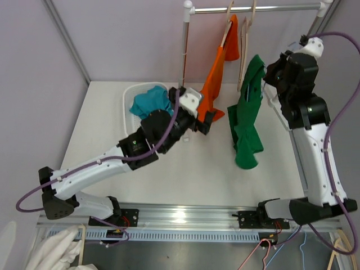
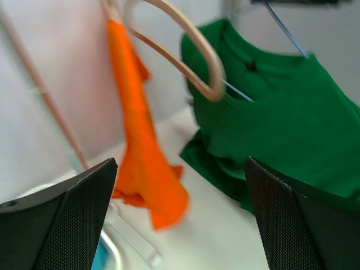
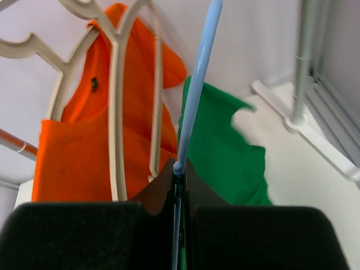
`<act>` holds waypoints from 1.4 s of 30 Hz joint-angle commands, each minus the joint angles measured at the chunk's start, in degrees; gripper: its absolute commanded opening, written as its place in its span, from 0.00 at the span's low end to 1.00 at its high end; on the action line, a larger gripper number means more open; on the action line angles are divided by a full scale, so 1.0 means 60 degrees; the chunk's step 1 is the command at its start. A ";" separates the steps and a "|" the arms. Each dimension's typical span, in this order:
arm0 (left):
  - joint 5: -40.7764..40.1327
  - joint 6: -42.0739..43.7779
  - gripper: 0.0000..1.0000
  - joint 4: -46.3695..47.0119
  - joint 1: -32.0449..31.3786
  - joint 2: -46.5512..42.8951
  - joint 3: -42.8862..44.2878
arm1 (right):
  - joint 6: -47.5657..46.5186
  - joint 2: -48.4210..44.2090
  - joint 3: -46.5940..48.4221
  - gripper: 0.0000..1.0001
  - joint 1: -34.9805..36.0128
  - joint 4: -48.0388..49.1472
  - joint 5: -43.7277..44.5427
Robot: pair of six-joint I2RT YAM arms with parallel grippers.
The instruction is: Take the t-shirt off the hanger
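A green t-shirt [image 1: 247,112] hangs from a light blue hanger [image 3: 194,95], its lower part resting on the table. My right gripper [image 3: 179,169] is shut on the blue hanger's thin rod and holds it up near the rail; in the top view the gripper [image 1: 270,76] sits just right of the shirt's shoulder. My left gripper [image 2: 180,219] is open and empty, high over the table, facing the green shirt [image 2: 270,124]; in the top view it [image 1: 203,121] is beside the orange shirt's hem.
An orange t-shirt [image 1: 216,73] hangs on a wooden hanger [image 3: 115,101] from the rail [image 1: 253,8]. An empty wooden hanger [image 2: 185,50] hangs beside it. A white bin [image 1: 127,100] with a teal garment [image 1: 149,101] stands at the back left.
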 commanded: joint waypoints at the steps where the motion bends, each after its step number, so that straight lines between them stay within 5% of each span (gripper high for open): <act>1: -0.0282 0.0166 1.00 0.1137 -0.1013 -0.1231 -0.1110 | 0.1393 -0.1741 -0.1020 0.00 0.0772 -0.0288 0.3698; 7: -0.0689 0.0336 0.99 0.1737 -0.3122 -0.1997 -0.2782 | 0.2744 -0.1921 -0.0733 0.00 0.1987 -0.2485 0.5997; 13: -0.0723 0.0659 0.99 0.2410 -0.4266 -0.1704 -0.3265 | 0.3316 -0.1993 -0.0819 0.00 0.2546 -0.3322 0.6543; 31: -0.0690 0.0368 0.99 0.1008 -0.3521 0.0829 -0.1377 | 0.2804 -0.2301 -0.1024 0.00 0.2854 -0.2575 0.5899; 32: -0.0705 0.0338 0.92 0.0861 -0.3491 0.0946 -0.1159 | 0.2789 -0.2316 -0.1010 0.00 0.2854 -0.2546 0.5913; 33: -0.0778 0.0251 0.61 0.0700 -0.3433 0.1194 -0.0925 | 0.2745 -0.2301 -0.0995 0.00 0.2854 -0.2517 0.5913; 35: -0.1231 0.0308 0.27 0.0318 -0.3432 0.1459 -0.0543 | 0.2686 -0.2330 -0.0995 0.00 0.2854 -0.2429 0.5971; 36: -0.1566 0.0410 0.01 0.0245 -0.3447 0.1591 -0.0454 | 0.2643 -0.2316 -0.1024 0.00 0.2854 -0.2370 0.6001; 42: -0.2478 0.0998 0.01 0.1065 -0.4002 0.1212 -0.1404 | 0.2013 -0.1892 -0.0878 0.00 0.2635 -0.2019 0.6411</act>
